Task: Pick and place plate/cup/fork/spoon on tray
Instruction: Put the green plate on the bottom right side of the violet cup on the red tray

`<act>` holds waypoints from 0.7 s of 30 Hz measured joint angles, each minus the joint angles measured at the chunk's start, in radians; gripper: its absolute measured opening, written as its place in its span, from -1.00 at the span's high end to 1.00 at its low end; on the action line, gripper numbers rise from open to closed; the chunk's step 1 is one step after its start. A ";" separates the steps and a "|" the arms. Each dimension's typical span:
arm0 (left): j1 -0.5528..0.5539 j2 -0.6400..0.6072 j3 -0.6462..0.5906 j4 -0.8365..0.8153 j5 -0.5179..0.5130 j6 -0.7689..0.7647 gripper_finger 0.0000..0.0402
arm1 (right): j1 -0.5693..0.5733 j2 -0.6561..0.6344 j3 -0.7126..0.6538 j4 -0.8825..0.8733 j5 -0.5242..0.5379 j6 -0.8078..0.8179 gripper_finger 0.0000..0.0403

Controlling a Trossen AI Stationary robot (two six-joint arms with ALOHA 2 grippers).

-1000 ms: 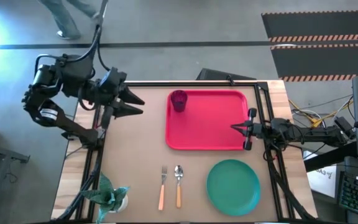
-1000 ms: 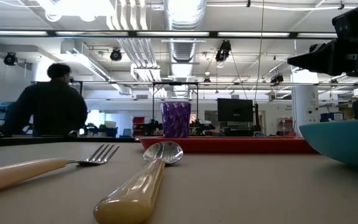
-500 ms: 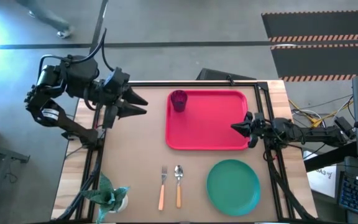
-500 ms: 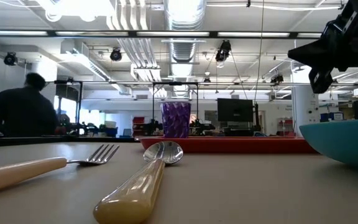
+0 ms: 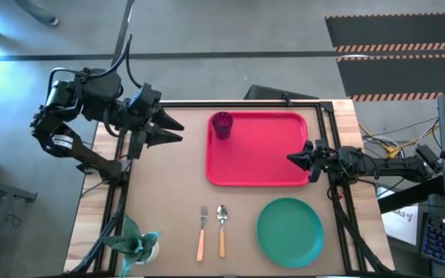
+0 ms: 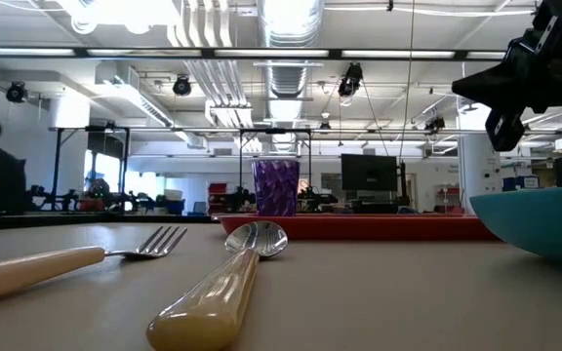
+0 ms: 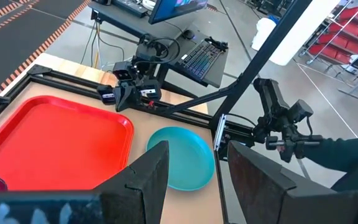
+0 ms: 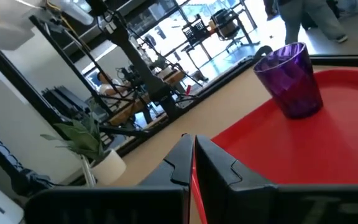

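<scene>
The red tray [image 5: 257,154] lies at the table's far middle. The purple cup [image 5: 222,123] stands upright on its base in the tray's far left corner and also shows in the right wrist view [image 8: 291,81]. The teal plate [image 5: 290,230] lies flat on the table near the tray's right corner. The fork [image 5: 202,232] and the spoon [image 5: 222,229] lie side by side on the table, left of the plate. My left gripper [image 5: 178,130] is open and empty in the air, left of the tray. My right gripper [image 5: 292,157] is shut and empty above the tray's right edge.
A pale green plant in a pot [image 5: 137,243] stands at the table's near left corner. Black frame rails run along the table's left and right sides [image 5: 324,139]. Bare table shows between the tray and the cutlery.
My right gripper has turned about its own long axis while staying above the tray's right edge. A person in the room behind the table has walked off to the left in the low view.
</scene>
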 joint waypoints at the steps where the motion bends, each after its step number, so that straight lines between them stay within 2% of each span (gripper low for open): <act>1: 0.000 0.000 0.000 0.000 0.000 0.000 0.27 | 0.000 0.000 0.000 0.000 -0.005 -0.005 0.96; 12: 0.000 0.000 0.000 -0.001 0.000 0.000 0.27 | 0.000 0.000 0.000 0.051 -0.029 0.024 0.93; 16: 0.000 0.000 0.000 -0.001 0.000 0.000 0.27 | 0.000 0.001 0.027 0.065 -0.076 0.067 0.76; 19: 0.000 0.000 0.000 -0.003 0.000 0.000 0.27 | 0.000 0.012 0.123 0.035 -0.100 0.072 0.58; 21: 0.000 0.000 0.000 -0.009 0.000 0.001 0.27 | 0.000 0.032 0.221 -0.046 -0.107 0.079 0.47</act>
